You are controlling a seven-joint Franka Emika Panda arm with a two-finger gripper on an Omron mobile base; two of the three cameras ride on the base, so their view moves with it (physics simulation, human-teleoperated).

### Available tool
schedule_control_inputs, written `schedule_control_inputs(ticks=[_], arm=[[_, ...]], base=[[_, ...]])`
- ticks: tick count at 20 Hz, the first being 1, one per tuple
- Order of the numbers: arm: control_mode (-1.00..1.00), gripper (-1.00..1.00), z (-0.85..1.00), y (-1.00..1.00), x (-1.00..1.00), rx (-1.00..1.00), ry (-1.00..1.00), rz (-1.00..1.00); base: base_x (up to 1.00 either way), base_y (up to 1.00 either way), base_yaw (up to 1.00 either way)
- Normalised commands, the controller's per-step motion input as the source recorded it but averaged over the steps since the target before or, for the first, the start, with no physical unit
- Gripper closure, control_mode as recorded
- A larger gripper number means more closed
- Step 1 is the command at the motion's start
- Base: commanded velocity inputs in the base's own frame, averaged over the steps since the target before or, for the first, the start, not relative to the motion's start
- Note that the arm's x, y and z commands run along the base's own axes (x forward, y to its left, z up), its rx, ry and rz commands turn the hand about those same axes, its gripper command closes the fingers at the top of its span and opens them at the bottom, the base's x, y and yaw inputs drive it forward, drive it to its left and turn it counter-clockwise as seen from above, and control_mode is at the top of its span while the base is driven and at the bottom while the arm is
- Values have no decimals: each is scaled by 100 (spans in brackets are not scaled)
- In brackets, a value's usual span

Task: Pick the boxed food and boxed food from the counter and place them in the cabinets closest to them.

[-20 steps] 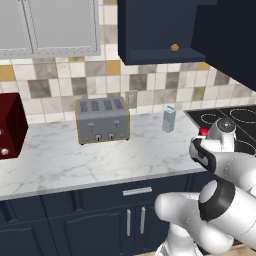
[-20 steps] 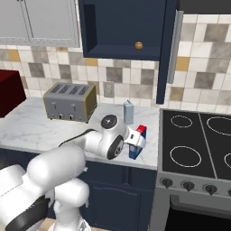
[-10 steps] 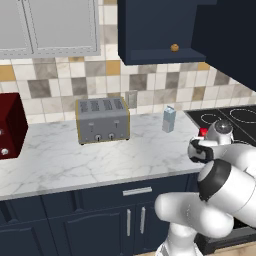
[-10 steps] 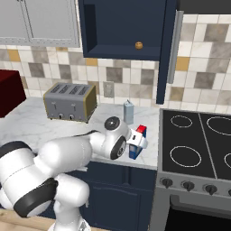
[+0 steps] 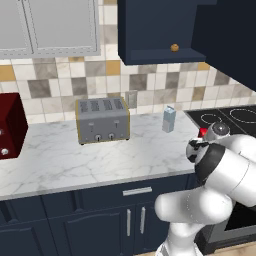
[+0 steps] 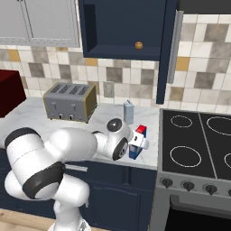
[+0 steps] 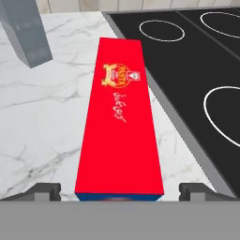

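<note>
Boxed food (image 7: 119, 117), red top with pasta logo, stands on the counter (image 7: 42, 117) at its right end just beside the stove (image 7: 197, 70), grey carton (image 7: 26, 30) further back. Gripper (image 7: 119, 192) hangs over it, fingers spread wide either side of the box, not touching, likely lining up a grasp. Versus 0.5 s ago the elbow has swung higher; box unmoved
</note>
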Motion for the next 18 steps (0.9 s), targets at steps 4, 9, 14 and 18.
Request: schedule_control_inputs(ticks=[4, 9, 14, 18], arm=[[-100, -100, -12, -7, 12, 0, -1, 0], [-100, -100, -13, -7, 14, 0, -1, 0], [-100, -100, -12, -7, 13, 0, 0, 0], [-100, 100, -11, 0, 10, 0, 0, 0]], base=[[0, 0, 0], [0, 0, 0], [0, 0, 0], [0, 0, 0]])
